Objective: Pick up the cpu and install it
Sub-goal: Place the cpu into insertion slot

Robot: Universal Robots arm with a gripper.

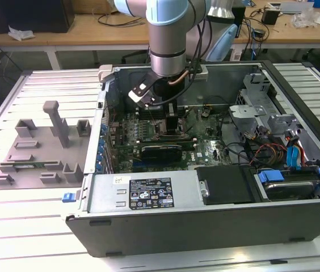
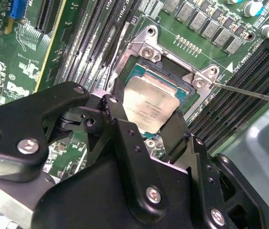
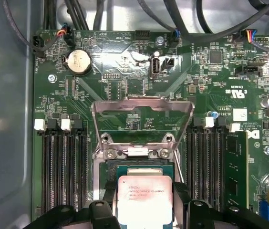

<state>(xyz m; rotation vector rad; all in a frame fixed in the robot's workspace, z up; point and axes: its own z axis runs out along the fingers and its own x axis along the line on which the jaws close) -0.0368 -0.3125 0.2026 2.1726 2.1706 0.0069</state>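
The black two-fingered gripper (image 3: 144, 204) is pinching the small square silver-topped cpu (image 3: 145, 193) by opposite edges, hanging it squarely over the open motherboard socket (image 3: 144, 168) (its hinged metal load frame (image 3: 141, 106) is standing raised); whether it is seated I cannot tell.

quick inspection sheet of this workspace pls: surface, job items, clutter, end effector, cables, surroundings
surface: slatted metal table carrying an open computer case.
job's things: cpu, silver top up, over the motherboard, beside the raised load frame.
clutter: grey fixture blocks on the table at the exterior view's left.
end effector: shut on the cpu's sides, low inside the case.
cables: red, blue and black cables in the case at the exterior view's right.
surroundings: workbench behind, with loose wires.
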